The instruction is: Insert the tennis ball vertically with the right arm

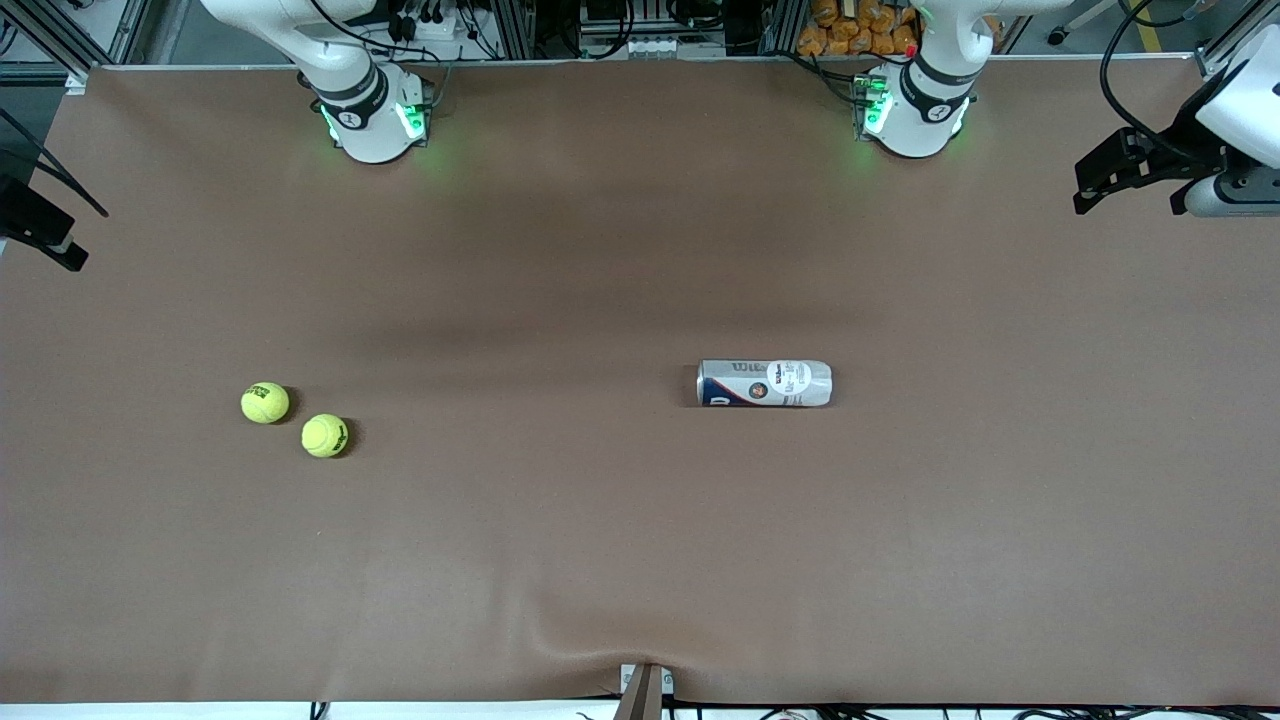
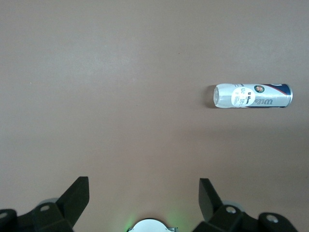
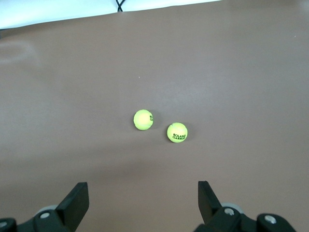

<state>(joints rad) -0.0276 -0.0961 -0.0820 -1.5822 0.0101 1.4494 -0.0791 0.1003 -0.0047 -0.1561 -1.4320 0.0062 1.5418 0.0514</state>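
Two yellow-green tennis balls lie close together on the brown table toward the right arm's end: one [image 1: 265, 402] [image 3: 177, 132], and the other [image 1: 325, 435] [image 3: 143, 119] a little nearer the front camera. A silver and blue ball can [image 1: 765, 383] [image 2: 253, 95] lies on its side toward the left arm's end. My right gripper [image 3: 143, 186] hangs open and empty high over the table, apart from the balls. My left gripper [image 2: 143, 181] is also open and empty, high up and away from the can.
The brown mat [image 1: 560, 250] covers the whole table. Both arm bases [image 1: 372, 115] [image 1: 915, 110] stand along the back edge. A small bracket [image 1: 645, 690] sticks up at the middle of the front edge, where the mat bulges.
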